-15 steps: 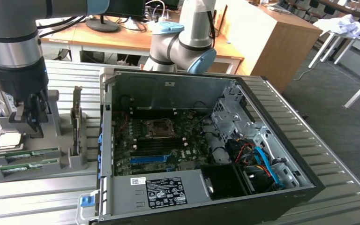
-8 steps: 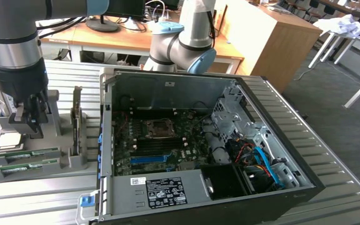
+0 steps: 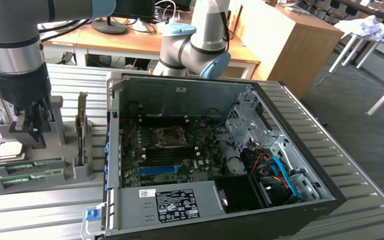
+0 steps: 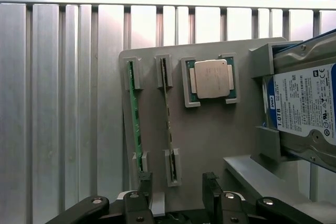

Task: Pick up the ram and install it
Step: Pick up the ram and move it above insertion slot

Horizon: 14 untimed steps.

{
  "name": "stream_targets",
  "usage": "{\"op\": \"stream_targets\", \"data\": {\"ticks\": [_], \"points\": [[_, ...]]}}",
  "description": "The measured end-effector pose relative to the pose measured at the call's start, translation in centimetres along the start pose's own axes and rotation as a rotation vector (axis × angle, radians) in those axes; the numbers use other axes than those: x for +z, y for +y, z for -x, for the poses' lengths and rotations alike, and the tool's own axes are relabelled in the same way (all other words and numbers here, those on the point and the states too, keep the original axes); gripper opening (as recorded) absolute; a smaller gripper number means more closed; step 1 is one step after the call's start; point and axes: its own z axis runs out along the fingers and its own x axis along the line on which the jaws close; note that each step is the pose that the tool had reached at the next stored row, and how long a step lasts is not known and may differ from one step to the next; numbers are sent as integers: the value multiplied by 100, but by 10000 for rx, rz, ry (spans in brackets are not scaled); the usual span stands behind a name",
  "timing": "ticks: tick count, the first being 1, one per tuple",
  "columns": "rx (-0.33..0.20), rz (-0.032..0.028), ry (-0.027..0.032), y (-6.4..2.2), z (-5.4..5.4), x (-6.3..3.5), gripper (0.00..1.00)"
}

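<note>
Gripper (image 4: 177, 184), jaws apart, hangs above ram (image 4: 167, 108) near hard drive (image 4: 307, 108).

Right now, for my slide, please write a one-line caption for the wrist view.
Open gripper above the grey holder carrying two ram sticks, a processor chip and a hard drive.

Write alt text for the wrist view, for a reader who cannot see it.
The open gripper hangs over a grey holder on a ribbed metal table. In the holder, two green ram sticks stand on edge in slots, a silver processor chip lies beside them, and a blue-labelled hard drive stands past it.
</note>
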Motion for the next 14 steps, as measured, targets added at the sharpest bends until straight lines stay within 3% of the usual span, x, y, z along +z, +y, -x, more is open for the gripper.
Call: {"op": "stream_targets", "data": {"ticks": [14], "points": [[-1, 0, -1, 62, -10, 37, 50]]}}
